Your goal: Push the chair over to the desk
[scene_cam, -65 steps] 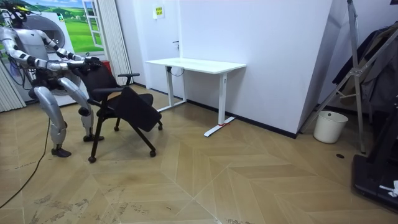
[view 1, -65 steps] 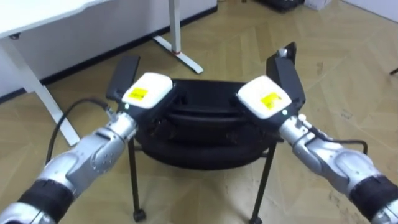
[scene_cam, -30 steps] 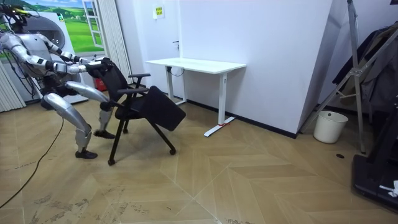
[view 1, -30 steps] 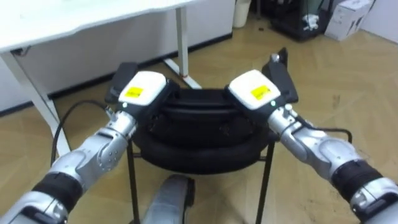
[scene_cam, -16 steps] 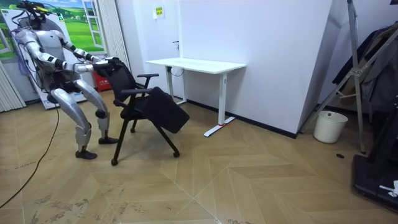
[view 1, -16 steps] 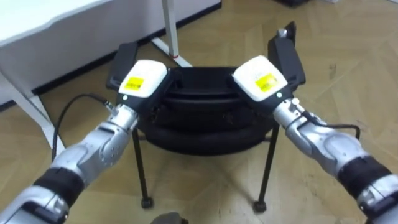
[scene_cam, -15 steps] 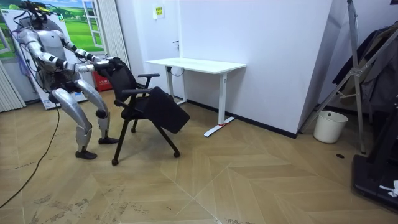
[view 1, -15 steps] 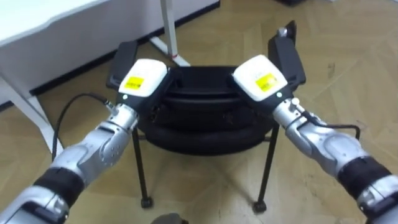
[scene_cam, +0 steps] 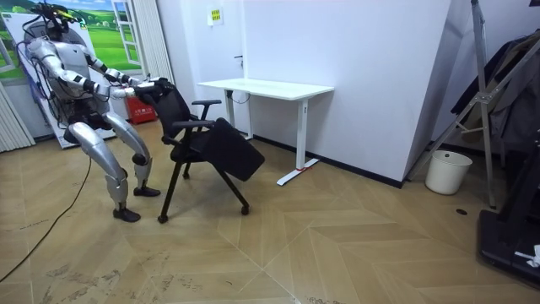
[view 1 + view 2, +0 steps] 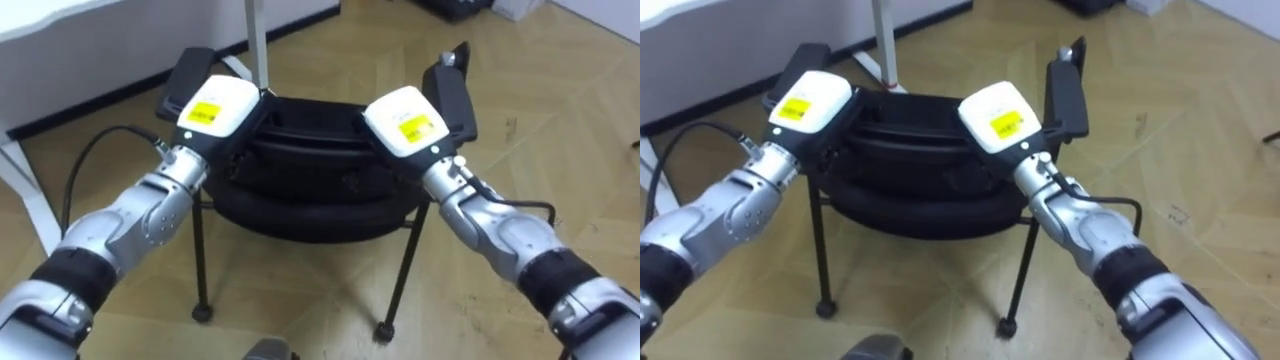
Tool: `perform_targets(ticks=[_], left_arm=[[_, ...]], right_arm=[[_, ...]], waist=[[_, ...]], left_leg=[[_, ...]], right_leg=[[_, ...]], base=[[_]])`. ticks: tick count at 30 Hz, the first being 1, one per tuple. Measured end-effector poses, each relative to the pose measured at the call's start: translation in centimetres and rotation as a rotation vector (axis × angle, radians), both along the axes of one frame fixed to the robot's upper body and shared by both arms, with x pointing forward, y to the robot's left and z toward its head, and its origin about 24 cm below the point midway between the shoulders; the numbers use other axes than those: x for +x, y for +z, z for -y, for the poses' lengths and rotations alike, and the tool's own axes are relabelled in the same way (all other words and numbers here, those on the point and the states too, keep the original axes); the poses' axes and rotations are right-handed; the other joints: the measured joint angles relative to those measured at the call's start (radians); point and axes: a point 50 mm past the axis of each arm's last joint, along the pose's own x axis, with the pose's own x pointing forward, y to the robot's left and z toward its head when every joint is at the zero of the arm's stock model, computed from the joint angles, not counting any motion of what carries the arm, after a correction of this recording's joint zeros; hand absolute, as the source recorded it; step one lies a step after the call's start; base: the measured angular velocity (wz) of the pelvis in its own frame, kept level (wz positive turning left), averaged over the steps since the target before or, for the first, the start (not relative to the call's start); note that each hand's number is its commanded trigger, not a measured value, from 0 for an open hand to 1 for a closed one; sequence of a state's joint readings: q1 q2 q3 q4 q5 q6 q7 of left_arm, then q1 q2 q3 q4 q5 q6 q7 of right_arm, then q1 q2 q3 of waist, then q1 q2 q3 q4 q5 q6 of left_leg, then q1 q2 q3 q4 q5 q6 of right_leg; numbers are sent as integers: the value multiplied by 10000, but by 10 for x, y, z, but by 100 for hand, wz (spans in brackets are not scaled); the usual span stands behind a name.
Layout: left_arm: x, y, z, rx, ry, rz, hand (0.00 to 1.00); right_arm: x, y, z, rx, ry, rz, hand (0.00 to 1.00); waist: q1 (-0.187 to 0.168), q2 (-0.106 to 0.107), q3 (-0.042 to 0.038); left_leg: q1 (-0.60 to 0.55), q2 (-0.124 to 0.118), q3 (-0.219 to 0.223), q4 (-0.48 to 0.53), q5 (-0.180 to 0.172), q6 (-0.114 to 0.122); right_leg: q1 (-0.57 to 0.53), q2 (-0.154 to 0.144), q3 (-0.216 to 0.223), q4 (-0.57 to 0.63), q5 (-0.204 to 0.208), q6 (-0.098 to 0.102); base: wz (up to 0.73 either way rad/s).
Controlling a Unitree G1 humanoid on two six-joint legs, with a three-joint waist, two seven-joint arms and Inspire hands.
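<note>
Black mesh office chair [image 10: 310, 170] stood on the wooden parquet floor [image 10: 560, 120], left hand [image 10: 215, 112] and right hand [image 10: 405, 120] on its backrest top, fingers hidden, grip impossible to tell. White desk [image 9: 266, 87] stood directly beyond it; white bin [image 9: 447, 171] well apart.

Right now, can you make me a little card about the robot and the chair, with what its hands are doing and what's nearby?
chair: black, with armrests, on a wooden floor
robot: stands behind the chair, arms stretched forward
left hand: on top of the chair's back, left side
right hand: on top of the chair's back, right side
desk: white, beyond the chair
bin: white, far off at the room view's right
</note>
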State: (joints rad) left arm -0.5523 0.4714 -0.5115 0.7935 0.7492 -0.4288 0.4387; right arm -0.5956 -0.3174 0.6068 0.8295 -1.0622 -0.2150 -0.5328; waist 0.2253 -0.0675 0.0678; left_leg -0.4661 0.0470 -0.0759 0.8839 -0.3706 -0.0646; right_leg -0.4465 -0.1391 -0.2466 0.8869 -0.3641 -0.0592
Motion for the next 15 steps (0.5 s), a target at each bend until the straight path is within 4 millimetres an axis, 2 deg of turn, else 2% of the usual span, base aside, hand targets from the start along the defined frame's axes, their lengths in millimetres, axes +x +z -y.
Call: perform_targets(ticks=[2, 4, 6, 7, 9, 13, 15], left_arm=[[0, 0, -1, -66, 89, 153, 100], [0, 2, -2, -75, 189, 376, 100], [1, 4, -2, -10, 222, 575, 100], [1, 4, -1, 16, 253, 684, 100], [2, 3, 2, 81, 333, 848, 100], [1, 4, 1, 95, 499, 1159, 100], [0, 3, -2, 71, 652, 1274, 100]], right_arm=[[1, 3, -2, -17, 50, 101, 100], [4, 7, -4, -65, 78, 195, 100], [5, 9, -5, -56, 81, 251, 100], [5, 9, -4, -42, 62, 255, 100], [6, 9, -4, -34, 1, 246, 100], [6, 11, -7, 46, 44, 310, 100], [7, 12, -11, 53, 63, 306, 100]], waist=[[52, -149, 19], [165, -281, -21], [214, -337, -14], [206, -352, -5], [218, -413, 32], [295, -561, 57], [385, -586, 42]], left_leg=[[31, 58, -64, -215, 83, -152], [40, 186, -123, -437, 179, -330], [77, 305, -195, -526, 212, -408], [95, 370, -236, -517, 306, -512], [179, 488, -113, -535, 352, -576], [234, 647, -63, -533, 377, -600], [254, 702, -62, -511, 391, -603]], right_leg=[[-16, 18, -132, 0, -94, -187], [-47, 19, -357, 1, -242, -469], [43, 31, -607, -24, -336, -689], [139, 42, -756, -18, -386, -721], [293, 60, -909, -26, -545, -797], [433, 85, -1184, -27, -872, -1029], [476, 140, -1198, -17, -927, -1037]], base=[[12], [5], [13], [24], [23], [15], [-1]])
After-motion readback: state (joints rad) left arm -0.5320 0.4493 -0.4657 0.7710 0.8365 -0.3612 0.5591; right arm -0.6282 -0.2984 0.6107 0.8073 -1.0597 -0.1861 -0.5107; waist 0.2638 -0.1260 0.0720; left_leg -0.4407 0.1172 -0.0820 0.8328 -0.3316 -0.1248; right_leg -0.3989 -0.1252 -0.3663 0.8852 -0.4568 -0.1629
